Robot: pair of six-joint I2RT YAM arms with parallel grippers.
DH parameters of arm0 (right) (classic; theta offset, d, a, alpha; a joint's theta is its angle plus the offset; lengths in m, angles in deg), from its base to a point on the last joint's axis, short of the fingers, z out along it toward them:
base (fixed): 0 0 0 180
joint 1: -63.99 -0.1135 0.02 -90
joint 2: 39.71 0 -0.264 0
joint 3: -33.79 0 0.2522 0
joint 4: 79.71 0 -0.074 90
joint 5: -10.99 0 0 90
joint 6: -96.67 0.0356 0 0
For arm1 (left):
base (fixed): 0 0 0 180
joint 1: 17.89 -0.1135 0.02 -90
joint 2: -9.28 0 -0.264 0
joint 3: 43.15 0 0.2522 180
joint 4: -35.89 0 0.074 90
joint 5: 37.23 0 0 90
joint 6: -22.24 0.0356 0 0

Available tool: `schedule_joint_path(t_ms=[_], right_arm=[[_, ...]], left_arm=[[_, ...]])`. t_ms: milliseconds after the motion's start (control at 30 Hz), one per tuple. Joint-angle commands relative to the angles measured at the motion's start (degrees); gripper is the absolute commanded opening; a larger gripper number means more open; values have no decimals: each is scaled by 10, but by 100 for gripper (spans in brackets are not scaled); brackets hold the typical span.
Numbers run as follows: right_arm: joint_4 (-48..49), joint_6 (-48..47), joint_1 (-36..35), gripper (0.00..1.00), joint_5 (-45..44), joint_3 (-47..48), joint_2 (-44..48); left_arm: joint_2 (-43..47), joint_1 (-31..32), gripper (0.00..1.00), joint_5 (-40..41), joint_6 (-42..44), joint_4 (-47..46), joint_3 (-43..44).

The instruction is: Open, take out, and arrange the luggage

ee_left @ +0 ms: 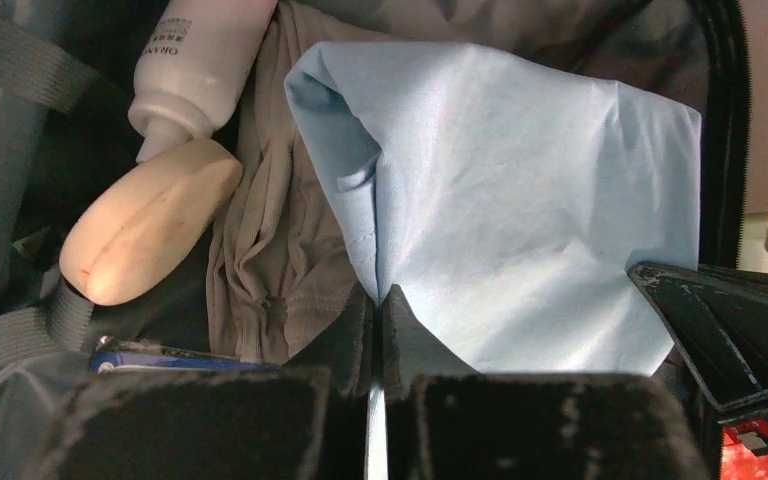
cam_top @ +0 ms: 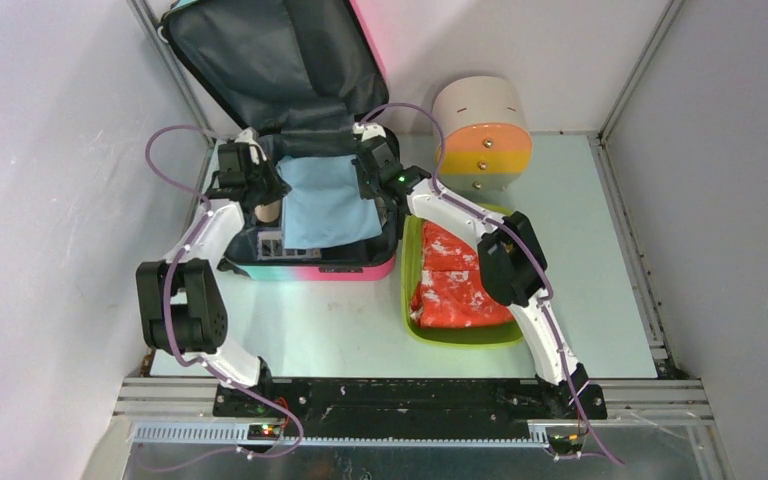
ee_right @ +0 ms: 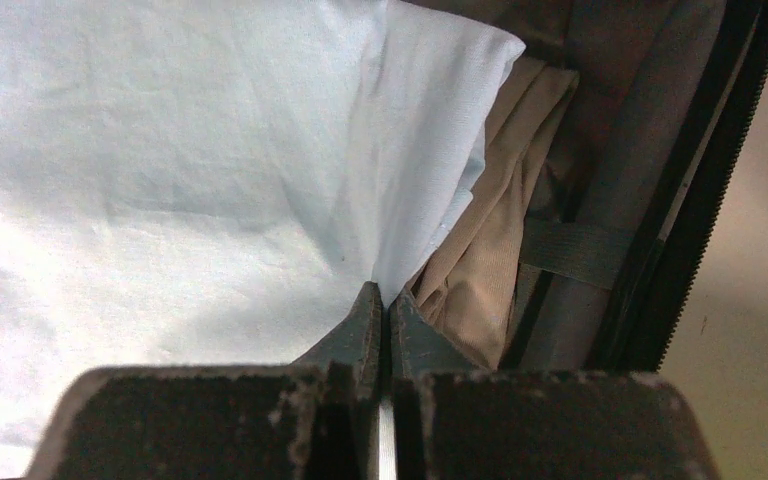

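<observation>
Top view: the luggage [cam_top: 270, 50] lies open at the upper left of the pale green table [cam_top: 330, 330], its lid raised toward the pale back wall [cam_top: 560, 50]. A lime tray [cam_top: 460, 338] sits just to its right.

Left wrist view: the left gripper [ee_left: 380, 300], jaws pressed together, pinches a light blue cloth [ee_left: 520, 200] over the luggage's contents.

Right wrist view: the right gripper [ee_right: 380, 300] likewise pinches the cloth; bare table shows at the right edge.

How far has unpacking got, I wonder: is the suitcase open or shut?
Open. The luggage has its lid raised at the back, and a light blue cloth and white bottle show inside.
</observation>
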Motion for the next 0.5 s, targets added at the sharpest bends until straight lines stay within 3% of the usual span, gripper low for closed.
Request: schedule_joint_path(t_ms=[0,467], right_arm=[[6,-15,1,0,-26,2,34],[62,-43,-1,0,-18,-47,97]], left_arm=[[21,19,0,53,-6,14,4],[89,43,0,93,9,50,20]])
